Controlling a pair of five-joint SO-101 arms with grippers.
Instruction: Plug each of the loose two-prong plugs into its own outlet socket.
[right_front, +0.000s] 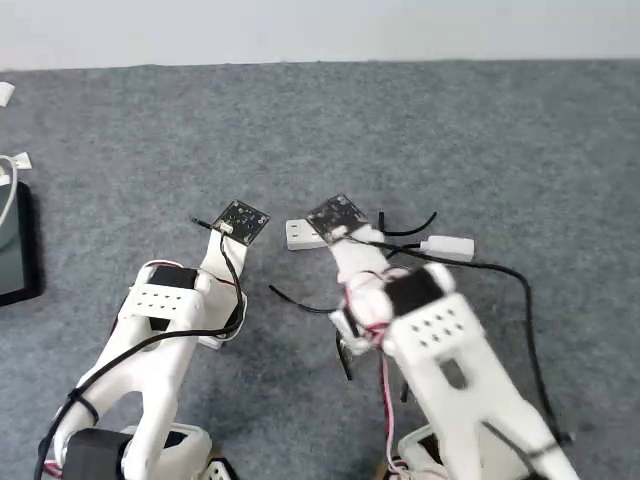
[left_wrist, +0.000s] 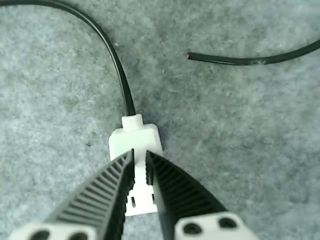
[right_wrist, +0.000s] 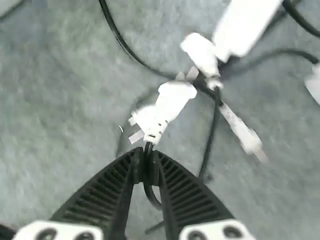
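I think this step is the pick-up, and no plug looks pushed into a socket yet. The left hand (left_wrist: 140, 156) is shut just over a white piece (left_wrist: 135, 140) lying on the bench. A black cord (left_wrist: 112, 55) runs away from one end of it. I cannot tell if this piece is a plug or a socket.

The right hand (right_wrist: 146, 154) is pinched shut on a thin cord (right_wrist: 148, 149) just behind a plug (right_wrist: 160, 112). What look like its 2 prongs (right_wrist: 134, 136) stick out to one side. More white pieces (right_wrist: 200, 50) lie near it in a tangle of cords.

Next, I think the right hand will carry the plug off to the right, clear of the tangle. Held by the cord, the plug may wobble, so a hold on its body would be safer.

The bench (right_front: 450, 120) has a rough grey cover like carpet. Behind it is a pale wall (right_front: 300, 30). A dark flat box (right_front: 15, 250) sits at the bench's edge, well apart from the arms.
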